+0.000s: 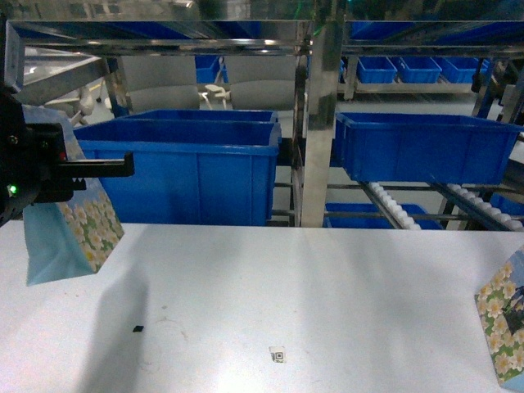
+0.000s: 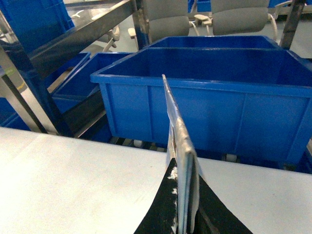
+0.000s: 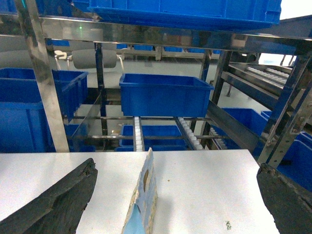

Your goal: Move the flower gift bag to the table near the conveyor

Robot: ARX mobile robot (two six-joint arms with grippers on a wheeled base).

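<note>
A flower gift bag point(image 1: 70, 233), light blue with white blossoms, hangs at the far left over the white table point(image 1: 286, 295), and its shadow falls on the tabletop. My left gripper point(image 1: 98, 170) is shut on it. In the left wrist view the bag's thin edge point(image 2: 178, 141) is pinched between the black fingers point(image 2: 158, 209). A second flower bag point(image 1: 503, 327) stands on the table at the right edge. In the right wrist view it point(image 3: 144, 195) stands upright between the wide-open fingers of my right gripper point(image 3: 176, 168), touching neither. The conveyor point(image 1: 393, 209) slopes behind the table's far edge.
Large blue bins point(image 1: 188, 168) point(image 1: 426, 147) sit on the steel rack just beyond the table. A steel post point(image 1: 321, 123) stands between them. Roller tracks point(image 3: 187, 131) run under the bin ahead of the right gripper. A small code sticker point(image 1: 277, 354) lies near the front.
</note>
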